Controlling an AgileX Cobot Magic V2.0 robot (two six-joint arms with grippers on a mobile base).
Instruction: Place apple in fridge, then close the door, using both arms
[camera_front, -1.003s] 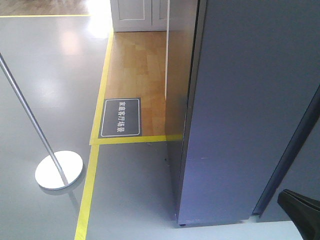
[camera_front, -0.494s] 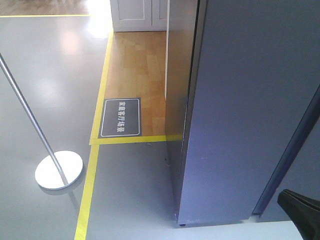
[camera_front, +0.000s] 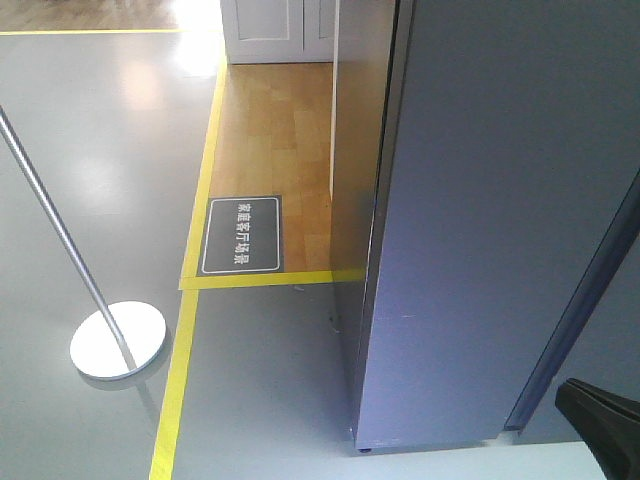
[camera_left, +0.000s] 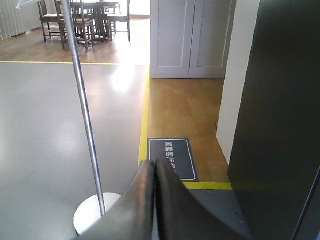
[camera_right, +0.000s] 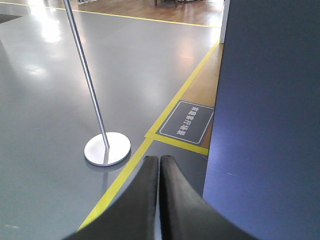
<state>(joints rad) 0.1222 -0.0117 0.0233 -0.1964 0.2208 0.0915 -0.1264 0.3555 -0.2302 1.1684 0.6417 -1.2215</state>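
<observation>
1. The left tool (camera_left: 153, 167) has its two black fingers pressed flat together with nothing between them, tips pointing out over the floor.
2. The right tool (camera_right: 159, 162) is likewise pressed together and holds nothing (only a thin seam shows between its fingers).
3. Just beyond the left tool's tips lies a dark floor sign (camera_left: 173, 159) with white characters, set against a line of yellow tape (camera_left: 144, 120) that borders a patch of wooden flooring (camera_left: 185, 107).
4. To the left of the left tool a metal pole (camera_left: 82, 100) rises from a round silver base (camera_left: 95, 215) on the grey floor (camera_left: 50, 125).
5. To the right of the left tool stands the fridge (camera_left: 280, 115), its dark grey-blue side filling that edge of the wrist view.
6. In the right wrist view the fridge sits immediately right of the tool, and the pole's base lies ahead and to the left, well apart from it.
7. In the front view the door (camera_front: 500, 220) is a tall grey-blue panel; I cannot tell whether it is fully closed against the cabinet.
8. Far beyond the left tool stand a white panelled cupboard (camera_left: 192, 37) and dark dining chairs (camera_left: 75, 20).
9. The apple is not visible in any view, so its place cannot be told.
</observation>
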